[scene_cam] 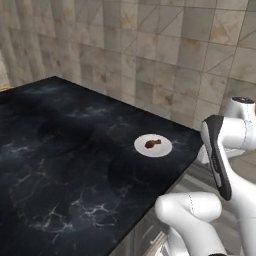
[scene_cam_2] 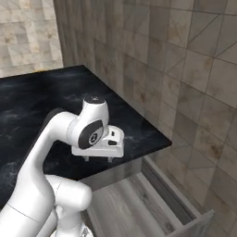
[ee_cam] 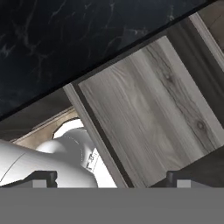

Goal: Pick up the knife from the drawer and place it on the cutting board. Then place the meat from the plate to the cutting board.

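The drawer [scene_cam_2: 139,203] stands pulled out below the counter's edge, and its grey wood-grain floor [ee_cam: 144,109] is bare where I see it. My gripper [scene_cam_2: 98,159] hangs open over the counter's front edge, fingers pointing down above the drawer. In the hand view the two fingertips [ee_cam: 43,177] stand wide apart around my gripper [ee_cam: 111,179], with nothing between them. The meat [scene_cam: 152,144], a small reddish-brown piece, lies on the round white plate [scene_cam: 162,150] near the counter's right end. The knife and the cutting board are out of view.
The black marble counter [scene_cam: 60,160] stretches to the left and back. A tiled wall [scene_cam_2: 194,92] runs along the drawer's right side. The drawer's raised front [scene_cam_2: 196,226] stands at the lower right, and my own white arm [scene_cam_2: 41,157] rises just left of the drawer.
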